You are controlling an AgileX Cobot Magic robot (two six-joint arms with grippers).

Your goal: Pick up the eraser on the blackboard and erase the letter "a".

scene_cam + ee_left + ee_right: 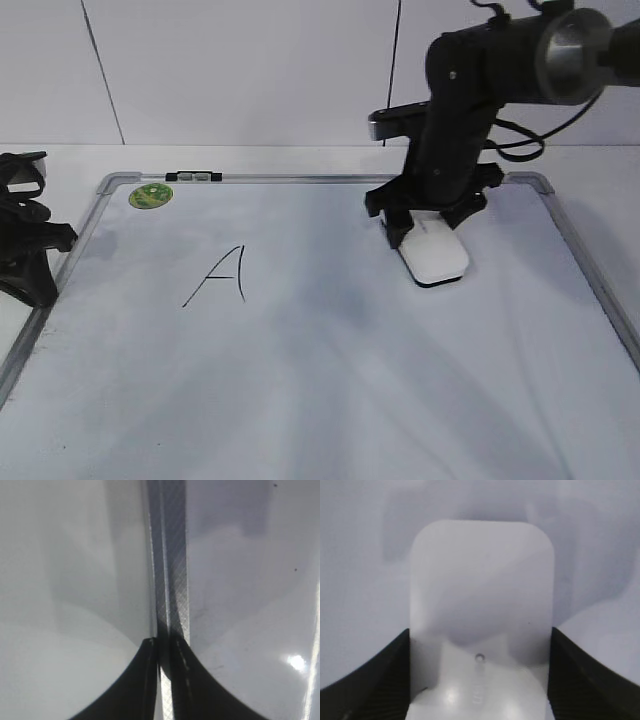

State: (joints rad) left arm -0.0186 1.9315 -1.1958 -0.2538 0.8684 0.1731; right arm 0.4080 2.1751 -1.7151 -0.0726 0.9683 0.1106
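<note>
Eraser (436, 255) sat flat on the blackboard (330, 400), upper right area, just below the top frame rail. Right gripper (428, 222) was straddling its far end: in the right wrist view the eraser (481, 615) filled the gap between the two dark fingers (375, 680), one on each long side, both flush against its edges. So fingers were spread wide, closed onto the eraser's width; the near end stuck out toward the camera in the exterior view.

Right arm came down from upper right, wrist pitched steeply down, gripper nearly vertical over the board.

Left gripper (35, 260) was parked off the board's left edge, low, near the frame. Left wrist view showed its fingers (145, 680) pressed nearly together, only a thin slit between them, holding nothing, pointed along the silver frame strip (170, 580).

Capital "A" (220, 275) was on the left half, well apart from the eraser. Green sticker (151, 195) sat at the top left corner. Lowercase "a" wasn't visible in any view.
</note>
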